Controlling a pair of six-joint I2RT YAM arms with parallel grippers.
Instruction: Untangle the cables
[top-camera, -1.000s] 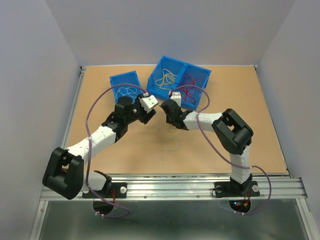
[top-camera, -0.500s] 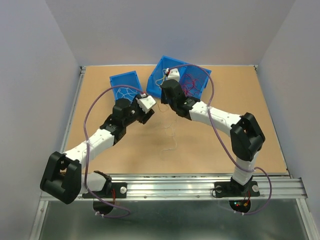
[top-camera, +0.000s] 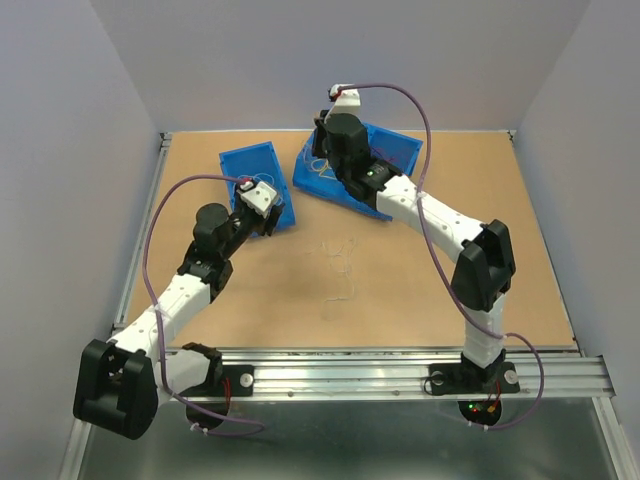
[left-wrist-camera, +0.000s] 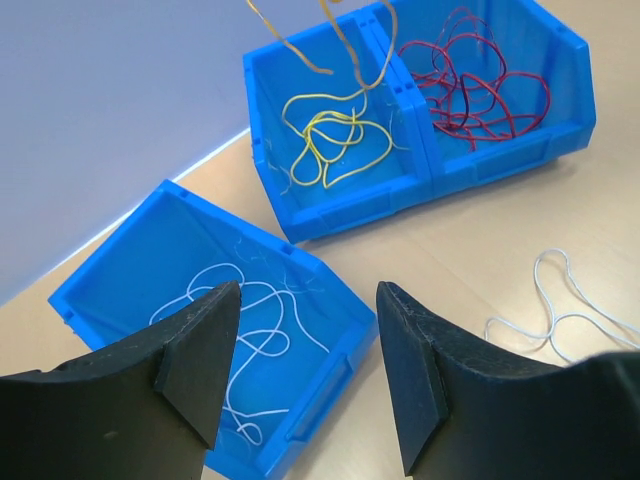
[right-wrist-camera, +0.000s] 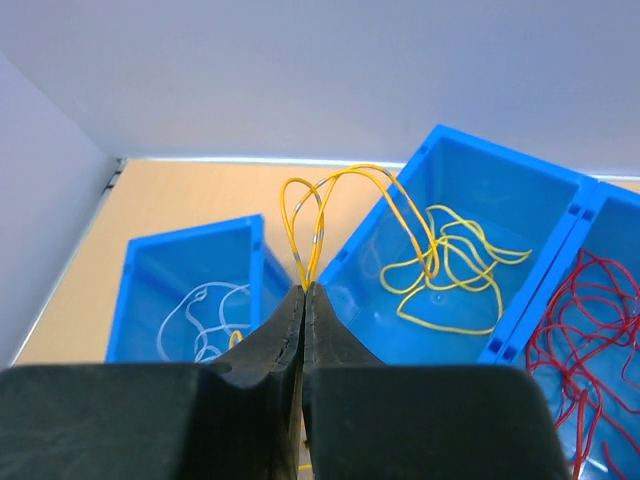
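Observation:
My right gripper (top-camera: 327, 166) (right-wrist-camera: 303, 290) is shut on a thin yellow cable (right-wrist-camera: 318, 215), whose loops hang over the left compartment of the double blue bin (top-camera: 402, 150). That compartment holds more yellow cables (right-wrist-camera: 455, 270) (left-wrist-camera: 335, 145); the right one holds red cables (right-wrist-camera: 585, 310) (left-wrist-camera: 480, 85). The held cable also shows dangling in the left wrist view (left-wrist-camera: 340, 40). My left gripper (top-camera: 277, 216) (left-wrist-camera: 308, 290) is open and empty above the near corner of the small blue bin (top-camera: 248, 165), which holds white cables (left-wrist-camera: 240, 310). Thin white cables (top-camera: 341, 258) (left-wrist-camera: 560, 300) lie loose on the table.
The two bins stand side by side at the back of the wooden table (top-camera: 450, 280), with a narrow gap between them. Grey walls close in the back and both sides. A metal rail (top-camera: 340, 375) with the arm bases runs along the near edge.
My right gripper has risen from the table's middle and moved back over the double bin, carrying the yellow cable. My left gripper has drawn back to the left, to the small bin.

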